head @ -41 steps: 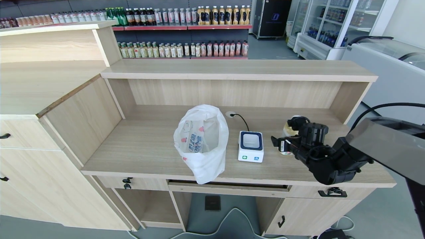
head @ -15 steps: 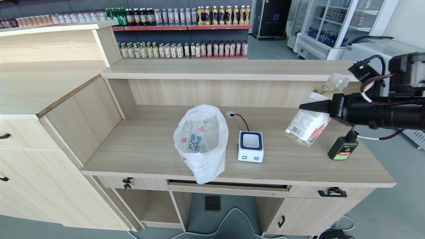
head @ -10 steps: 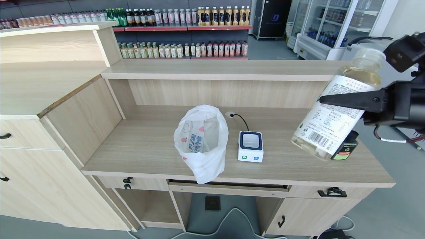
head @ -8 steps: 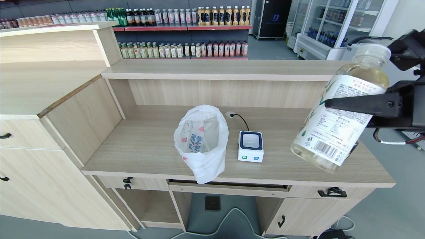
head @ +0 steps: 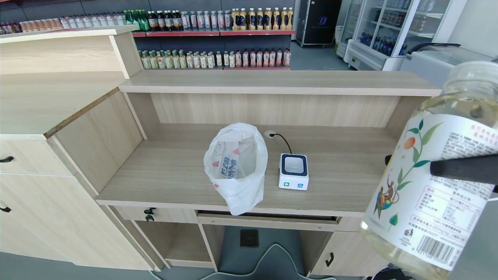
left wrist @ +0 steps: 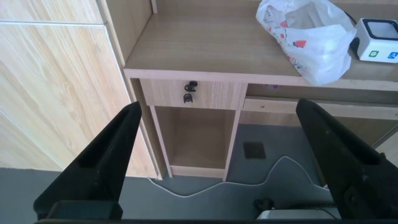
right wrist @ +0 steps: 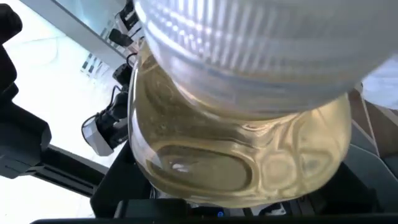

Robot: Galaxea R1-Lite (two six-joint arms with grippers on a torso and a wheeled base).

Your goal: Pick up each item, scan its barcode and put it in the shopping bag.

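Bottle (head: 412, 194) in right gripper (head: 437, 170), aloft

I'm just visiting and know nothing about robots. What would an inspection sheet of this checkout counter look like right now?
Surface: light wooden counter, no spills seen.
Job's things: white shopping bag stands open beside the scanner; bottle of pale drink is held tilted, off the counter, barcode towards the head camera.
Clutter: nothing seen.
Grippers: right gripper shut on the bottle; left gripper open, low in front of the counter.
Cables: black cable runs from the scanner into a hole in the counter.
Surroundings: shelves of drinks, glass-door fridges behind.
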